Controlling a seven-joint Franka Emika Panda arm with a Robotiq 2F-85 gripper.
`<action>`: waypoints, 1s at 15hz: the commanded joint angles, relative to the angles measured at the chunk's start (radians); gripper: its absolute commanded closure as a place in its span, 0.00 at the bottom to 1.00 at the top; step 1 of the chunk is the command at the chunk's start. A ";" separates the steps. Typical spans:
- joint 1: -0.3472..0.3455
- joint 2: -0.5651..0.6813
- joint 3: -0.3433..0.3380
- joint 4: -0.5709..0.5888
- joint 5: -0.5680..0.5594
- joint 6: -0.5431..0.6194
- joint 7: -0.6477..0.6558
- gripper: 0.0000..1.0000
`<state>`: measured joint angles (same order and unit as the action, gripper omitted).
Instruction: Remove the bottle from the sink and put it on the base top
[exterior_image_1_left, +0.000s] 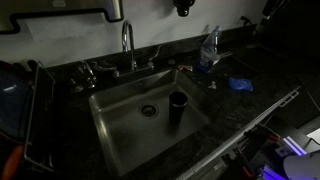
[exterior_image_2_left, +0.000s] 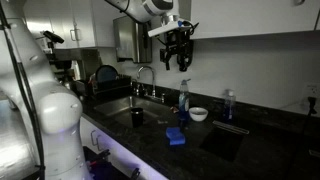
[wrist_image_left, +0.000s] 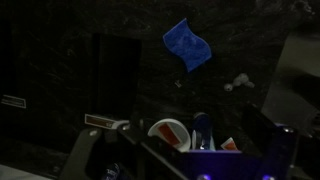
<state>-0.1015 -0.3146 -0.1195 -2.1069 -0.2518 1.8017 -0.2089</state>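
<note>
dark kitchen with a black speckled counter (exterior_image_1_left: 235, 105). the bottle (exterior_image_1_left: 177, 105) stands upright in the sink (exterior_image_1_left: 120, 125), mid-frame. only an exterior view shows the whole hand (exterior_image_2_left: 178, 62), upper centre, empty, fingers wide. the wrist view catches a blue cloth (wrist_image_left: 187, 45), not the bottle.

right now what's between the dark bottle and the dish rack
In an exterior view, only the drain, bare sink floor and a strip of counter lie between bottle and rack.
</note>
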 joint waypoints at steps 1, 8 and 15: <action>0.003 0.000 -0.002 0.002 0.000 -0.002 0.000 0.00; 0.040 -0.014 0.033 -0.082 0.047 0.060 0.107 0.00; 0.101 0.005 0.111 -0.163 0.188 0.188 0.292 0.00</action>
<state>-0.0190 -0.3136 -0.0443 -2.2229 -0.1153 1.9248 0.0154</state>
